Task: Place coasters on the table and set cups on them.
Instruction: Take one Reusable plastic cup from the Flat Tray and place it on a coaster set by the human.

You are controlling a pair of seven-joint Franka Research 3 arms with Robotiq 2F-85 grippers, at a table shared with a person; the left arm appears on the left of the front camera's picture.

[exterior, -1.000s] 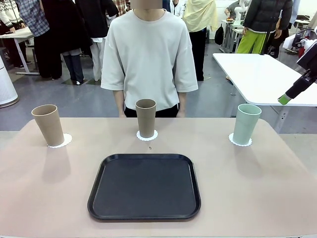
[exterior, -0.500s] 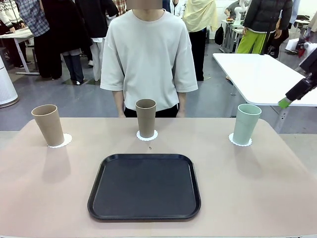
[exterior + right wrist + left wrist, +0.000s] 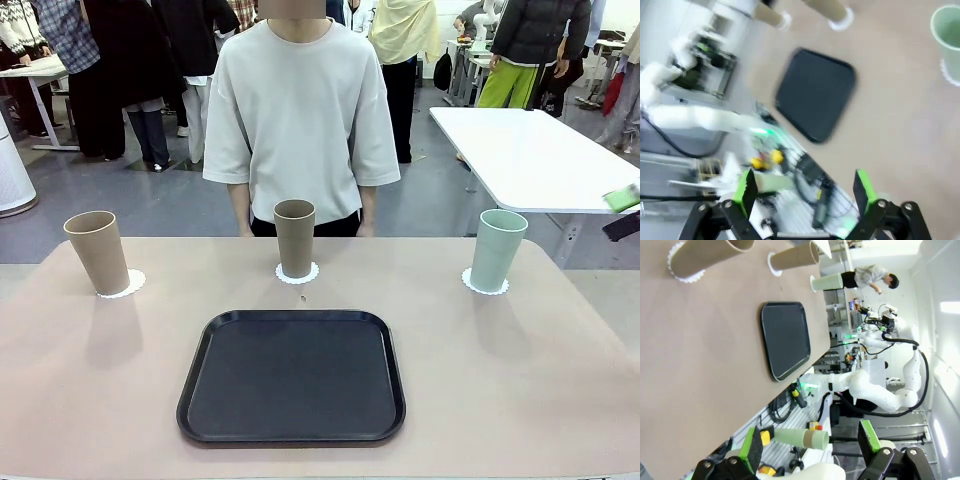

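Observation:
Three cups stand upright on the beige table [image 3: 520,380], each on a white scalloped coaster. A tan cup [image 3: 97,250] on its coaster [image 3: 131,284] is at the far left. A second tan cup [image 3: 294,238] sits mid-table on a coaster [image 3: 311,271]. The mint green cup [image 3: 497,250] is on a coaster [image 3: 469,281] at the far right. My right gripper [image 3: 622,211] hangs at the picture's right edge, apart from the green cup, open and holding nothing [image 3: 805,192]. In its wrist view my left gripper [image 3: 809,442] is open and empty, high off the table [image 3: 700,370].
A black tray [image 3: 292,376] with nothing on it lies at the front middle of the table. A person in a pale T-shirt [image 3: 300,110] stands at the far edge behind the middle cup. A white table [image 3: 530,150] stands beyond the right corner.
My right gripper has drawn back to the right and slightly down, now barely inside the front view's edge. Cups, coasters and tray have not moved.

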